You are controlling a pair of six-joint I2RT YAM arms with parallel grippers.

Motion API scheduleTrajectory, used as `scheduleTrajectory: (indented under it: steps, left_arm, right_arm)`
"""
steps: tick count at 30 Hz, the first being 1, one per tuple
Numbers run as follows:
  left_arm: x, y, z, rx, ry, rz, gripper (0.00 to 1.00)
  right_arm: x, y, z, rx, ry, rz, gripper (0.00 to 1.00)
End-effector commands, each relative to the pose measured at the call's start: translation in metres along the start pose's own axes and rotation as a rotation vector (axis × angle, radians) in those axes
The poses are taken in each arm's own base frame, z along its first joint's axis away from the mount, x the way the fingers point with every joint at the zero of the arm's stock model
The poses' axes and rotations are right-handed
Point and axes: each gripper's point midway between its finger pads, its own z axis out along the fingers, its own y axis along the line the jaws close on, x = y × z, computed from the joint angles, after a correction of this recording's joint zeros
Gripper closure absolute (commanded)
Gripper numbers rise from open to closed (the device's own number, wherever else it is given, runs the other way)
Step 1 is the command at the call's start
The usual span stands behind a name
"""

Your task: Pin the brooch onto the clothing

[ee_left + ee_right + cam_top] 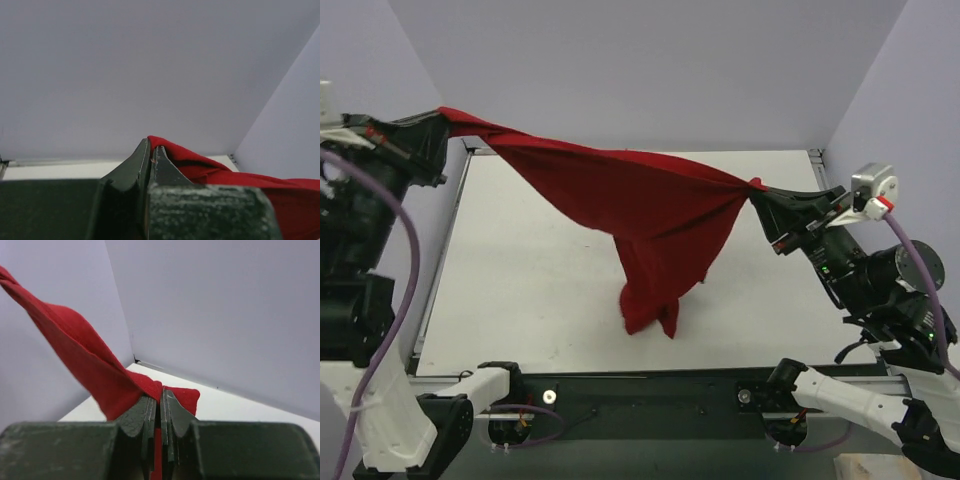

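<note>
The deep-red T-shirt [640, 205] hangs stretched in the air between my two grippers, its lower part drooping to touch the table [520, 270] near the middle front. My left gripper [438, 118] is shut on one corner of the shirt at the upper left; in the left wrist view [151, 150] red fabric [210, 170] comes out of the closed jaws. My right gripper [760, 192] is shut on the other end at the right; in the right wrist view [161, 400] cloth [85, 355] is pinched between the closed jaws. The brooch is not in view.
The white table has a metal frame edge [445, 250] on the left and a black bar [650, 390] along the front with both arm bases. Pale walls [650, 70] close in the back and sides.
</note>
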Motion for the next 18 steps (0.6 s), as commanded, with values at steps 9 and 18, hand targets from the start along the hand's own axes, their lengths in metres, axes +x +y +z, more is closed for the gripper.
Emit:
scheduleTrajectory:
  steps: [9, 18]
  left_arm:
    - [-0.052, -0.002, -0.032, -0.08, -0.127, 0.072, 1.0]
    - [-0.008, 0.028, 0.019, -0.142, 0.021, 0.054, 1.0]
  right_arm:
    - [-0.043, 0.018, -0.016, -0.124, -0.053, -0.019, 1.0]
    - [-0.04, 0.002, 0.009, -0.009, -0.05, -0.089, 1.0]
